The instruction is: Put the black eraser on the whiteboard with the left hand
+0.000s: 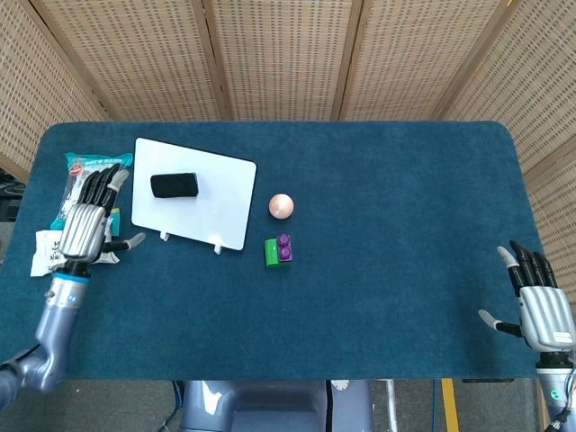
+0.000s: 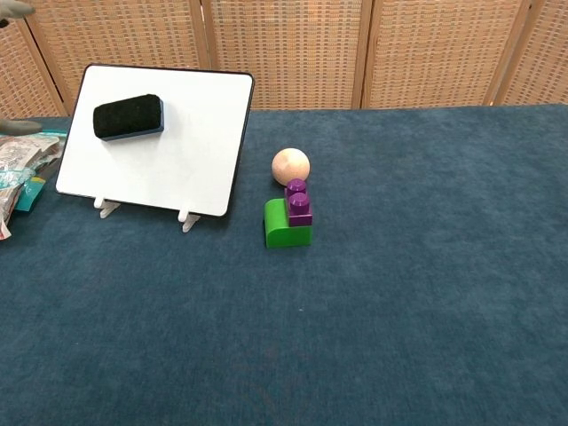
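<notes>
The black eraser lies on the upper left part of the whiteboard, with no hand touching it. My left hand hovers to the left of the board, over the snack packets, fingers spread and empty. Only its fingertips show at the left edge of the chest view. My right hand is at the table's front right corner, open and holding nothing.
Two snack packets lie at the table's left edge, partly under my left hand. A wooden ball and a green-and-purple block sit just right of the whiteboard. A wicker screen stands behind the table.
</notes>
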`<state>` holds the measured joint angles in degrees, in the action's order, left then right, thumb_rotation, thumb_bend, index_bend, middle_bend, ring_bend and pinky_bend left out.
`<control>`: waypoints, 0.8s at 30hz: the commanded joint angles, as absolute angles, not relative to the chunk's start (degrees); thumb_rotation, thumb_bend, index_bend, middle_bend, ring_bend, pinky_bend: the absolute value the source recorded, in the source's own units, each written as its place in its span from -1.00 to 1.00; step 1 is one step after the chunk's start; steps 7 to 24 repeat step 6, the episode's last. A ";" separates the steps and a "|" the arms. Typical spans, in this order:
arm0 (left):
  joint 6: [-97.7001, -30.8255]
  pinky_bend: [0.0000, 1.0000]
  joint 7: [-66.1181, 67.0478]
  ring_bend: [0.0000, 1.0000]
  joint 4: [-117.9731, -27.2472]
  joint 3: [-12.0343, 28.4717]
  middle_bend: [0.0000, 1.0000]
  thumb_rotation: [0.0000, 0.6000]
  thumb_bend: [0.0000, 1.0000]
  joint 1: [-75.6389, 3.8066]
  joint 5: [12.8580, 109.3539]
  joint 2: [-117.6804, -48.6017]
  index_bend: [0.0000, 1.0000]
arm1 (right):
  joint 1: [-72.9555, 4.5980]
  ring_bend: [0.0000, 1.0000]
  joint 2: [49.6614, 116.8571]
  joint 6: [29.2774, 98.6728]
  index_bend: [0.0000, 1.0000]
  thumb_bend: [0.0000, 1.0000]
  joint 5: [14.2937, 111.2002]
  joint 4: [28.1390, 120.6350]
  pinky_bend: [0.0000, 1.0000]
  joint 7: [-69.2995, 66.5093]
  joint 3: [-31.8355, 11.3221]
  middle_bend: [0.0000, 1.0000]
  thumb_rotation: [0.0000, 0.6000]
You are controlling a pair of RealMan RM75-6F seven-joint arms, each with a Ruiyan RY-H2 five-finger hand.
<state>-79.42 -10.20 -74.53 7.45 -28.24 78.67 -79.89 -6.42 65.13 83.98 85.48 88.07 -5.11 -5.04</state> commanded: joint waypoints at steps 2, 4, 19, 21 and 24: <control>-80.72 -1.00 -4.62 -1.00 -88.92 2.01 -1.00 1.00 -1.00 -17.89 75.57 -67.79 -1.00 | -6.08 -1.00 65.05 84.75 -1.00 -1.00 86.18 88.50 -1.00 -4.69 -4.74 -1.00 1.00; -79.94 -1.00 -5.43 -1.00 -89.95 1.02 -1.00 1.00 -1.00 -17.01 75.92 -66.64 -1.00 | -5.94 -1.00 65.00 85.04 -1.00 -1.00 86.43 88.64 -1.00 -4.54 -4.63 -1.00 1.00; -78.49 -1.00 -4.91 -1.00 -91.28 -0.12 -1.00 1.00 -1.00 -16.45 76.12 -65.15 -1.00 | -5.84 -1.00 64.93 85.20 -1.00 -1.00 86.58 88.82 -1.00 -4.41 -4.54 -1.00 1.00; -78.49 -1.00 -4.91 -1.00 -91.28 -0.12 -1.00 1.00 -1.00 -16.45 76.12 -65.15 -1.00 | -5.84 -1.00 64.93 85.20 -1.00 -1.00 86.58 88.82 -1.00 -4.41 -4.54 -1.00 1.00; -78.49 -1.00 -4.91 -1.00 -91.28 -0.12 -1.00 1.00 -1.00 -16.45 76.12 -65.15 -1.00 | -5.84 -1.00 64.93 85.20 -1.00 -1.00 86.58 88.82 -1.00 -4.41 -4.54 -1.00 1.00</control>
